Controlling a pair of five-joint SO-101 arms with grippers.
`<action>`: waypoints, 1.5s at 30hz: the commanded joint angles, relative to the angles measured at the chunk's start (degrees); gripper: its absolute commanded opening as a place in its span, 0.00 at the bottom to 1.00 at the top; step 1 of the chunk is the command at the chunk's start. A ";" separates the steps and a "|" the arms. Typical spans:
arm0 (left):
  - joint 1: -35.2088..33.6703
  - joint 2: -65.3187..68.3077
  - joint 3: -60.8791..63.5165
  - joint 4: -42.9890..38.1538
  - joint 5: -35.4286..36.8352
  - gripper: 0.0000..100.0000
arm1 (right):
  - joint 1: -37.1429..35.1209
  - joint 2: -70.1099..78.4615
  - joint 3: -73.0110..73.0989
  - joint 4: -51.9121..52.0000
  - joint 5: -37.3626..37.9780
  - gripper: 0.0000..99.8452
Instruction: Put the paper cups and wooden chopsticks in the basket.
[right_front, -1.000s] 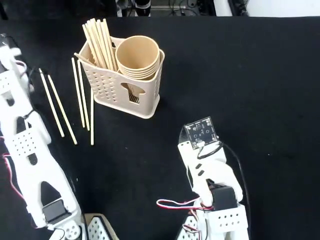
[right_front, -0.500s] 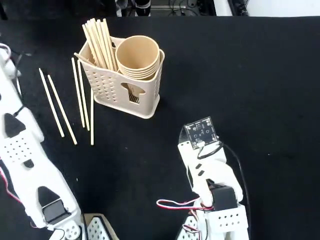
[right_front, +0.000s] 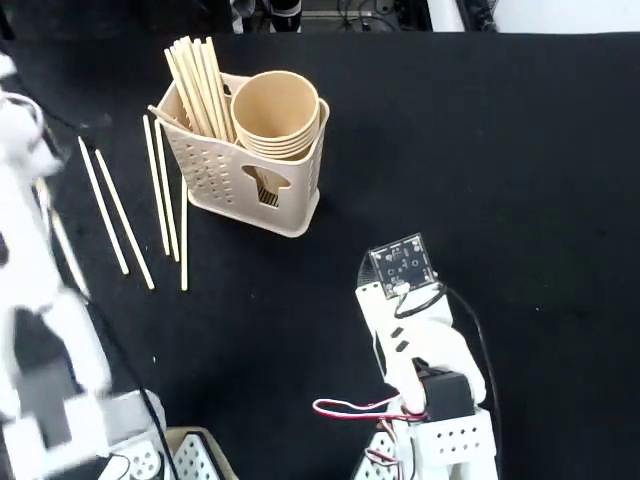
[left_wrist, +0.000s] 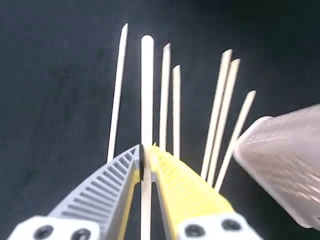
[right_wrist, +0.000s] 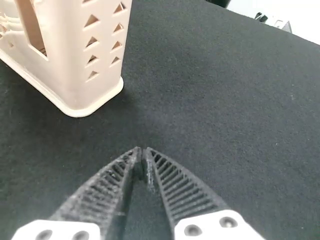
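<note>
At the far left of the high view is your left arm (right_front: 55, 330). Its wrist view shows the left gripper (left_wrist: 145, 150) pinching one held stick (left_wrist: 146, 75). The jaws are pressed onto it near their tips, and the stick runs straight out along the line of the fingers. It looks to be off the table (right_front: 500, 150) and almost parallel to the loose sticks (right_front: 165, 200) below it.

Those loose sticks lie flat in the upper left of the frame, with their long axes running roughly top to bottom, just left of the basket (right_front: 235, 185).

From your gripper the basket lies to the right and toward the top of the frame. Its left compartment already holds standing sticks (right_front: 195, 80), which lean out over the rim. The cups (right_front: 275, 108) sit nested in the right compartment.

I'd judge the coming move turns on that offset. Carry the held stick right and upward in the frame, tip its long axis from near flat to near upright, and aim for the left compartment, not the cups.

Your left arm is much the nearer one to both the loose sticks and that compartment.

The right arm (right_front: 415, 340) sits at lower centre, below and right of the basket. The right gripper (right_wrist: 142, 155) is pressed together on nothing, well apart from any stick.
</note>
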 joint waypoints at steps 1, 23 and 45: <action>4.35 -20.66 18.07 -13.98 0.35 0.03 | 0.18 -2.95 -0.13 0.18 0.00 0.02; 28.88 -29.19 50.68 -95.56 0.62 0.03 | -4.48 -2.86 -0.13 0.09 -32.88 0.01; 28.70 -22.24 56.22 -95.82 0.26 0.03 | -4.22 -2.86 -0.13 -0.18 -33.23 0.01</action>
